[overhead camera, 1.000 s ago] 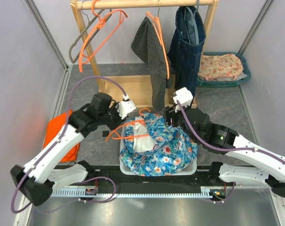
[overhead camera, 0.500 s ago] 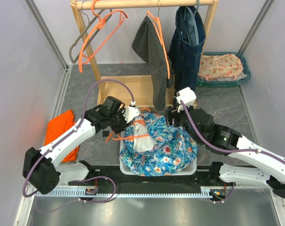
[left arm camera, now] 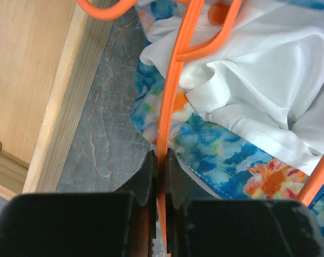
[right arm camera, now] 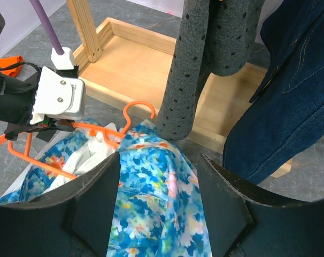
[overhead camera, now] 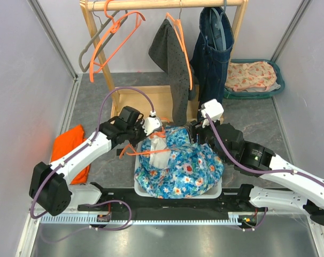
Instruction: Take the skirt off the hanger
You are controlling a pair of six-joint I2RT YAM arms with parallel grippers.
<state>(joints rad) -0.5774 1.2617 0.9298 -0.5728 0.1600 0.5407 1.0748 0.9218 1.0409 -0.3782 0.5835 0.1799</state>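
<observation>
The blue floral skirt (overhead camera: 180,168) with white lining lies heaped in a white bin (overhead camera: 179,193) at the table's front, still on its orange hanger (overhead camera: 146,152). My left gripper (overhead camera: 151,127) is shut on the hanger's orange wire (left arm camera: 164,134) at the skirt's left edge; the skirt (left arm camera: 242,155) shows beside it. My right gripper (overhead camera: 197,134) is open, just above the skirt's far right part (right arm camera: 156,198), with the hanger hook (right arm camera: 138,110) ahead of it.
A wooden clothes rack (overhead camera: 146,96) stands behind, holding a grey garment (overhead camera: 175,64), a denim garment (overhead camera: 213,45) and empty hangers (overhead camera: 106,40). An orange cloth (overhead camera: 66,152) lies at left. A teal tray (overhead camera: 255,77) of clothes sits at back right.
My left gripper moved down to the skirt and closed on the hanger wire, then pulled it slightly; the skirt heap shifted a little. The right arm barely moved.
</observation>
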